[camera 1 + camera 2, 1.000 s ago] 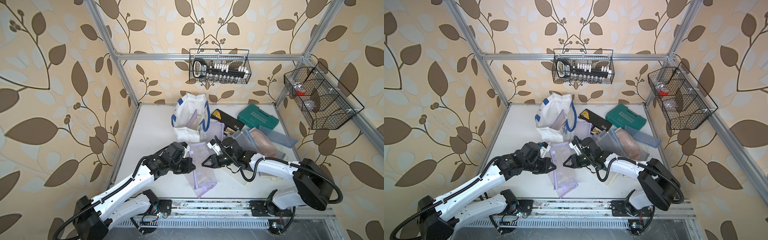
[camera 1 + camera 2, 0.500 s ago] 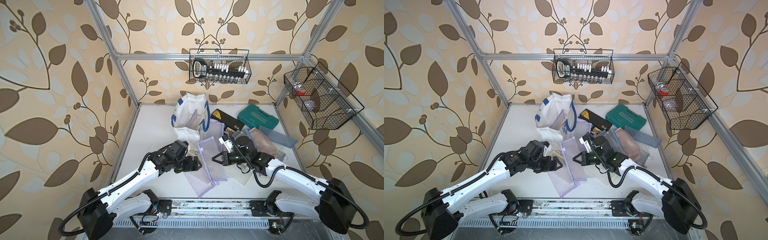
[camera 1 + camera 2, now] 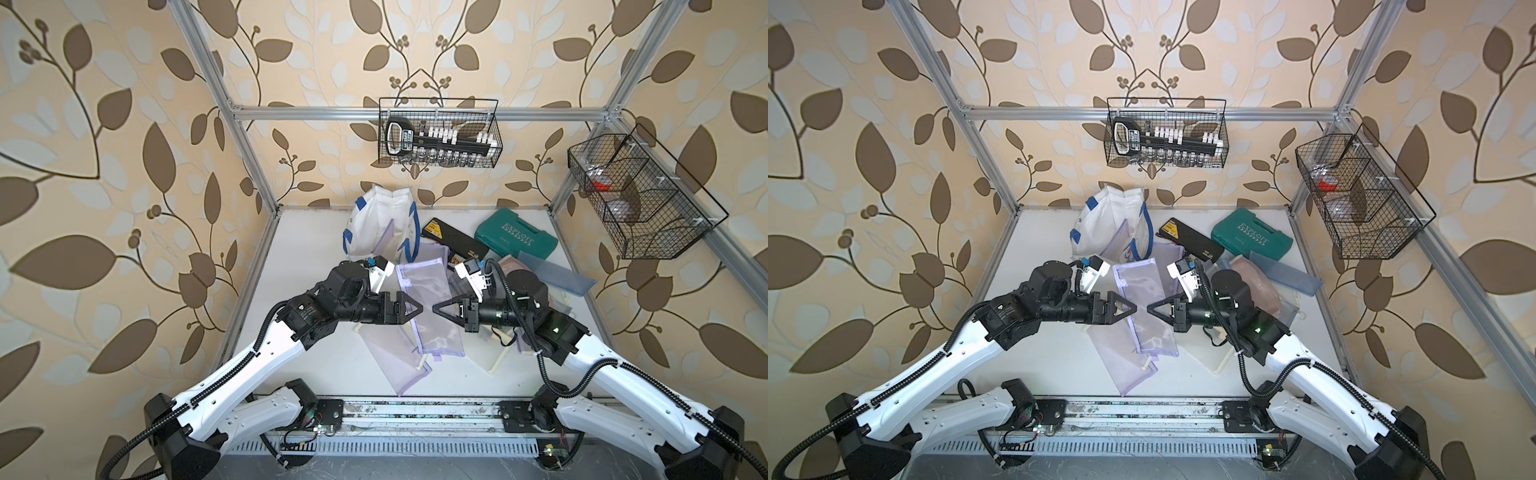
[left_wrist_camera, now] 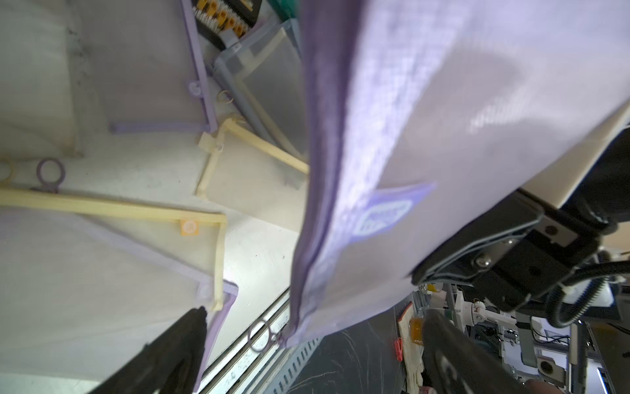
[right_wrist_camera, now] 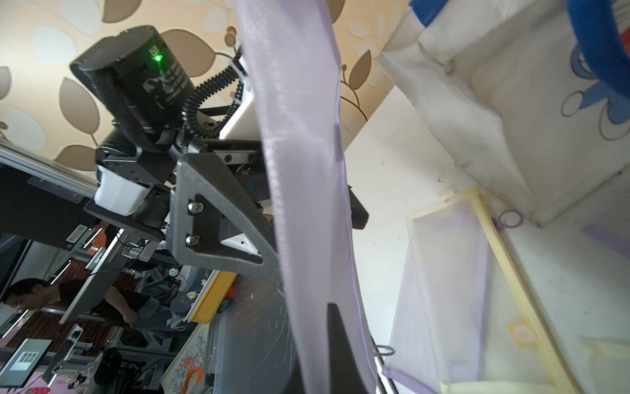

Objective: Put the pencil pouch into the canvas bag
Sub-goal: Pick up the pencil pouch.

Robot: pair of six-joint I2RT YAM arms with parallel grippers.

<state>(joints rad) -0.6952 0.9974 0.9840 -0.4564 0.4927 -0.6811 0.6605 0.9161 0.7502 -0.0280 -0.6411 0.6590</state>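
The pencil pouch [image 3: 424,282], a purple see-through mesh pouch, hangs in the air at mid-table, and my right gripper [image 3: 436,309] is shut on it. In the right wrist view one dark finger [image 5: 335,341] lies against the mesh [image 5: 306,170] and the other is hidden behind it. My left gripper [image 3: 417,309] faces the right one tip to tip. Its fingers [image 4: 184,341] stand wide open, with the pouch [image 4: 409,136] hanging loose ahead of them. The canvas bag [image 3: 374,224], white with blue handles, stands upright at the back, beyond both grippers.
Another purple pouch [image 3: 395,361] and a cream-edged pouch [image 4: 211,218] lie on the table under the grippers. Grey pouches [image 3: 552,270], a black case [image 3: 453,241] and a green tool case [image 3: 515,239] sit at the back right. Wire baskets [image 3: 440,133] hang on the walls.
The left gripper has opened and let go of the pouch. The right gripper has shut on it. The pouch has come up off the table, and both grippers now meet at mid-table.
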